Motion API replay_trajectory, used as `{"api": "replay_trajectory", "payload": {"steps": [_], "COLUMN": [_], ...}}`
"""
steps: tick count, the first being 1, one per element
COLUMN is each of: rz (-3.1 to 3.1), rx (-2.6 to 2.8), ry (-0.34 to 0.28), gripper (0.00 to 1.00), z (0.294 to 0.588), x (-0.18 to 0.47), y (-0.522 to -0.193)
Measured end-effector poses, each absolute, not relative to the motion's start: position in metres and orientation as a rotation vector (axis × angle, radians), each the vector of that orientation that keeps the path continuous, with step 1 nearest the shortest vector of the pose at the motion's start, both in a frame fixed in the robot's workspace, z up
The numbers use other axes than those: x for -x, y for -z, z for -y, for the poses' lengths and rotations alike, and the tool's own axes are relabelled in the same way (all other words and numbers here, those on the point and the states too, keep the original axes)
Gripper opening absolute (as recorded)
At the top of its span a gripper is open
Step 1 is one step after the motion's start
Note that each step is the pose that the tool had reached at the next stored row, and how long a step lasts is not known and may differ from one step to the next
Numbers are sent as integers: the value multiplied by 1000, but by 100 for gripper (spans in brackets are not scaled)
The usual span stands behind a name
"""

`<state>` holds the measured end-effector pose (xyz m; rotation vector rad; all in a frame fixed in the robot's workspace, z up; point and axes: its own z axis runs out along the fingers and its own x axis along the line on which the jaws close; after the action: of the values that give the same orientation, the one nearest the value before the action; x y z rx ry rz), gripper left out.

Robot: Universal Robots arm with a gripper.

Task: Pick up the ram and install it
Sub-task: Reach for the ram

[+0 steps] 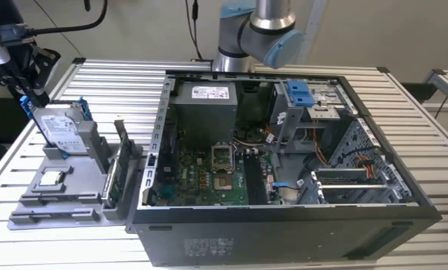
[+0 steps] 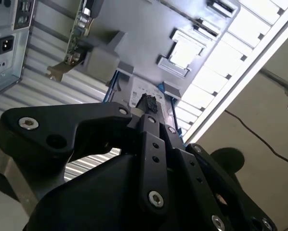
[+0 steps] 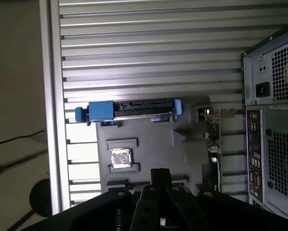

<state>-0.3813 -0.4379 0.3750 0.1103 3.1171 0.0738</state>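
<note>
My gripper (image 1: 27, 93) hangs at the exterior view's left, just above the far end of the silver hard drive (image 1: 59, 132) with blue rails. In both wrist views the fingertips (image 2: 149, 103) meet, so it looks shut with nothing between them. The hard drive stands in a grey holder (image 1: 85, 194). A slim dark strip that may be the ram (image 2: 220, 7) lies in the slot at the holder's end farthest from the drive. I cannot tell for certain that it is the ram. The gripper (image 3: 159, 175) hides part of that end in the first wrist view.
The open computer case (image 1: 284, 236) sits at the exterior view's centre, its green motherboard (image 1: 208, 180) exposed. On the holder, a square chip (image 3: 120, 159) lies flat and a green card (image 1: 113, 177) with a metal edge stands beside the case. The arm's base (image 1: 254, 34) rises behind the case.
</note>
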Motion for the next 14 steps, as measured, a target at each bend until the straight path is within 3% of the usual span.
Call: {"api": "replay_trajectory", "payload": {"steps": [14], "rz": [-3117], "rx": [-108], "ry": [-74], "gripper": [11], "z": [456], "x": [382], "y": [-369]}}
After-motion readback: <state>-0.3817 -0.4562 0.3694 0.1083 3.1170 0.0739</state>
